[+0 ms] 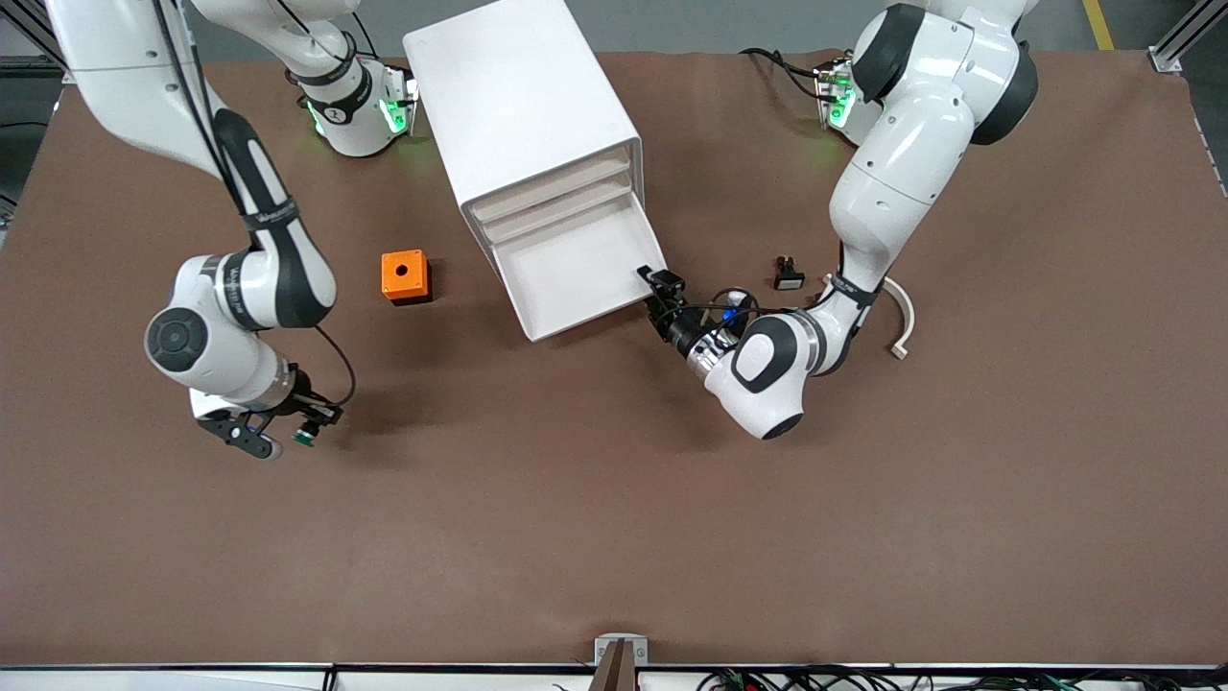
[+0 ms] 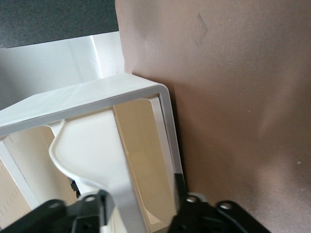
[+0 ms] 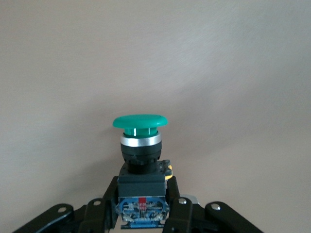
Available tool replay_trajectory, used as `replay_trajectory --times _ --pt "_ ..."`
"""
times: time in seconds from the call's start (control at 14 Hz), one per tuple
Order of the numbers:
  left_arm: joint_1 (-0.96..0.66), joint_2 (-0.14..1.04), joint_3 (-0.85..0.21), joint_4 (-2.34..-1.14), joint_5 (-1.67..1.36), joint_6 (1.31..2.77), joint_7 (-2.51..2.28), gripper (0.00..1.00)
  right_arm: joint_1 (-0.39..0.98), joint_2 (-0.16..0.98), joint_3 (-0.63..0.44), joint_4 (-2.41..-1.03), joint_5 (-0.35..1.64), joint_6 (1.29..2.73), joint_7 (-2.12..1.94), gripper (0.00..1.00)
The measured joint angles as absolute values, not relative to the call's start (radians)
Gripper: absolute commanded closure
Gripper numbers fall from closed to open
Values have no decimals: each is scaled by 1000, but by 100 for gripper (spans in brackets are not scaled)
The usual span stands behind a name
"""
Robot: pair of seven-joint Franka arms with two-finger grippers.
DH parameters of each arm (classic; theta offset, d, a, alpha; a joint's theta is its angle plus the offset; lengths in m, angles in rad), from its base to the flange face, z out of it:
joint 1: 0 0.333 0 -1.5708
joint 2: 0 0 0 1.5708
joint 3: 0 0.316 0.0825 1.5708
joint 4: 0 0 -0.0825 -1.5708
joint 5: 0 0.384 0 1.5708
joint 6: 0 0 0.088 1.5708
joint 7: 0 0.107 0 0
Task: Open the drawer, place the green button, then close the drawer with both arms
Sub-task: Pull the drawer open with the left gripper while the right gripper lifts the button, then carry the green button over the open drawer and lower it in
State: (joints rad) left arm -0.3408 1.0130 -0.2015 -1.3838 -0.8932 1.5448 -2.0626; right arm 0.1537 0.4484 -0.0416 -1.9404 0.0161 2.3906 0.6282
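The drawer (image 1: 576, 274) stands open, left hand (image 1: 662, 293) parted at its front corner. Right hand (image 1: 288, 434) grips the button (image 1: 305, 437); next, carry it over the drawer.

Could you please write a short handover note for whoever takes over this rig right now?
Right gripper: shut on the green push button, low over the table toward the right arm's end, nearer the front camera than the orange box.
Left gripper: at the front corner of the open bottom drawer of the white cabinet, fingers straddling its front panel.
Done: drawer open, button gripped.
Left: put the button in the drawer, close it.
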Motion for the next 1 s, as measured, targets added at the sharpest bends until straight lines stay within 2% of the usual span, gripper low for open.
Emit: replay_trajectory --times 0.21,0.79,1.0 --pt "-339 1013 -202 -1371 -876 1539 -2002 0 220 399 17 -1934 17 2363 890 100" --pt "-320 998 -205 -1280 -876 1524 -1803 0 240 347 328 -1930 18 2358 1542 100" --pt "-307 991 -204 -1242 -875 1524 -1727 0 317 347 362 -1930 18 2358 1700 100"
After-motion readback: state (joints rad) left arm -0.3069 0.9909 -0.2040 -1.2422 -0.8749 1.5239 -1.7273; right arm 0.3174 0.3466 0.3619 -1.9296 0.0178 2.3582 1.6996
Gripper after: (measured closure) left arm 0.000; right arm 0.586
